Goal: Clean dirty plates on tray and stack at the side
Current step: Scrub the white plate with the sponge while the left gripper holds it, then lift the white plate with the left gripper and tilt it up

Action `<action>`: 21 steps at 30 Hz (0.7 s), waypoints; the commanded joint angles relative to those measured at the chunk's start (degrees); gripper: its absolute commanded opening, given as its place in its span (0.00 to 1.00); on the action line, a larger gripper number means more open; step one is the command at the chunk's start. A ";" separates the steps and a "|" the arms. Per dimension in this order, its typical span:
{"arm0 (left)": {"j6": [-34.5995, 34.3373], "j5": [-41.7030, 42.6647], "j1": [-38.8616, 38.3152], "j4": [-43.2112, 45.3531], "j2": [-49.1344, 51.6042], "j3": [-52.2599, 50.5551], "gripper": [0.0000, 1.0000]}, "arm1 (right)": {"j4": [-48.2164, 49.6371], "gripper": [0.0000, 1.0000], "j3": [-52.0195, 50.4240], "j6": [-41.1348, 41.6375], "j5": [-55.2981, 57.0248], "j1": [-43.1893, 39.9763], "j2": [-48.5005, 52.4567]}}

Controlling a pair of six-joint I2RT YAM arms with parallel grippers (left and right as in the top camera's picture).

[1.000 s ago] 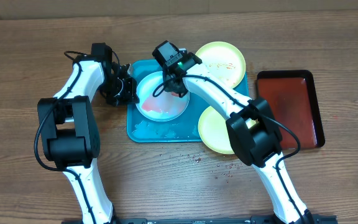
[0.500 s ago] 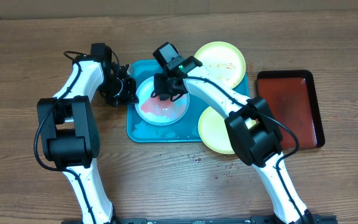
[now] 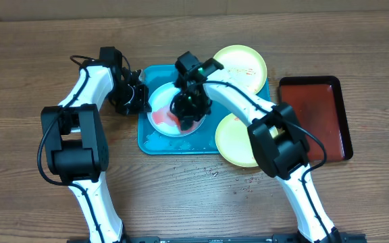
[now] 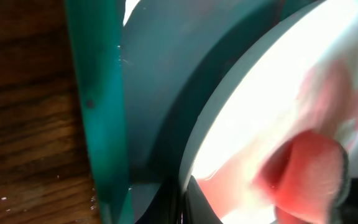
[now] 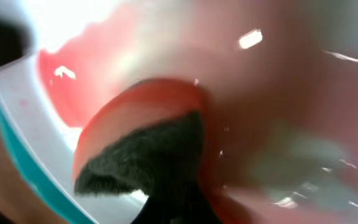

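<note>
A pale blue-white plate [image 3: 162, 106], smeared with red sauce, lies in the left half of the turquoise tray [image 3: 148, 140]. My left gripper [image 3: 140, 100] is shut on that plate's left rim [image 4: 229, 106], beside the tray's raised edge [image 4: 95, 93]. My right gripper [image 3: 189, 112] is over the plate's right part, shut on a red sponge [image 5: 135, 134] with a dark scouring side, pressed on the wet plate. The sponge [image 4: 309, 171] also shows in the left wrist view. Two pale yellow-green plates sit at the tray's far right corner [image 3: 243, 63] and near right corner [image 3: 234, 140].
A dark red tray with a black rim [image 3: 316, 118] lies on the wooden table to the right. Water sits on the turquoise tray's near part. Small red crumbs [image 3: 215, 173] dot the table in front of the tray.
My right gripper has swept with the sponge from the plate's far edge down and right across the plate. The left gripper has kept its hold on the rim.
</note>
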 commanded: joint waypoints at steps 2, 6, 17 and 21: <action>0.24 0.55 0.04 0.42 0.52 0.02 0.04 | -0.90 0.04 0.48 4.83 14.97 -4.02 0.76; 0.24 0.55 0.04 0.42 0.52 0.02 0.04 | 2.45 0.04 0.46 7.63 19.82 -4.70 0.76; 0.22 0.55 0.04 0.55 0.52 0.02 0.04 | 14.62 0.04 -0.55 7.13 14.49 -0.28 0.85; 0.22 0.55 0.04 0.55 0.52 0.02 0.04 | 15.41 0.04 -0.55 7.08 9.66 1.11 0.85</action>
